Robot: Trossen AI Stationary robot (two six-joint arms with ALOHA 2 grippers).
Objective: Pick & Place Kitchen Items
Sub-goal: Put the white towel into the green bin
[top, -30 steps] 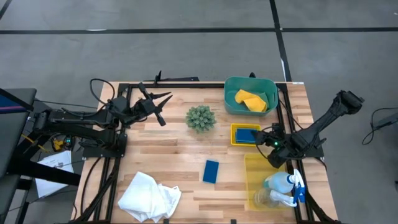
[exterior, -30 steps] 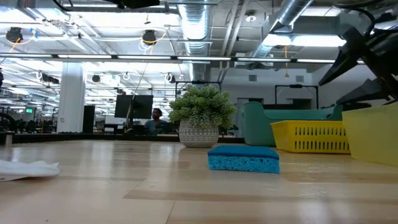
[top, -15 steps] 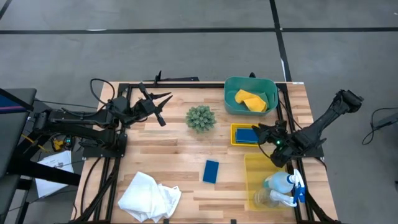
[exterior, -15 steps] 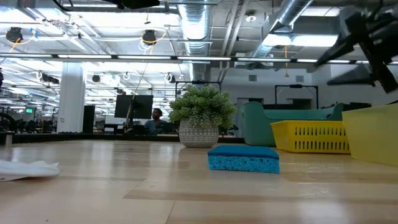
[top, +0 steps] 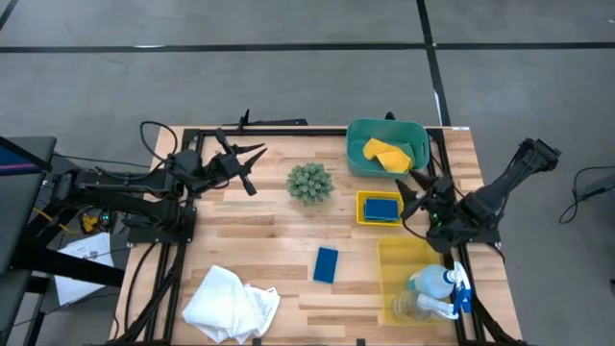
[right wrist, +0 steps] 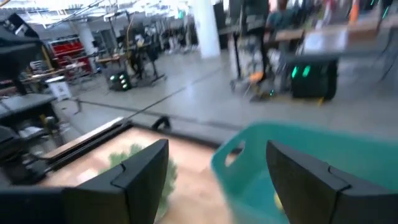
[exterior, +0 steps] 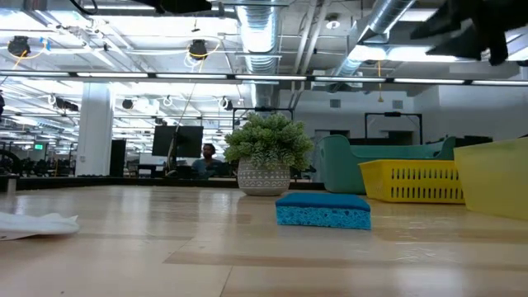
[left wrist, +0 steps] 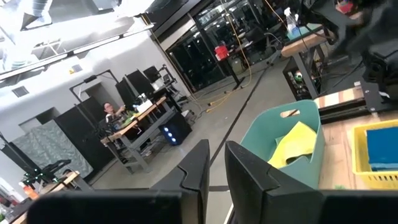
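The flat rectangular blue sponge [top: 327,264] is lying loose on the bare wood at lower centre of the high view, between the crumpled white cloth [top: 231,302] at lower left and the translucent yellow bin [top: 393,258] at lower right; in the low view it is sitting flat at centre frame, porous and square-edged. It appears to be awaiting pickup. A second blue sponge [top: 382,208] is already lying inside the small yellow slotted basket [top: 362,199] at centre right, and a yellow cloth [top: 388,154] is resting in the teal oval tub [top: 357,144] at upper right, which suggests sorting is partly done. The clear spray bottle with blue trigger [top: 440,283] is lying in the translucent bin.

The right gripper [top: 414,195] is hanging above the basket's right edge with its jaws spread and nothing between them. The left gripper [top: 252,167] is waiting at upper left, jaws nearly closed and holding nothing, beside the round spiky green plant ball [top: 309,183].
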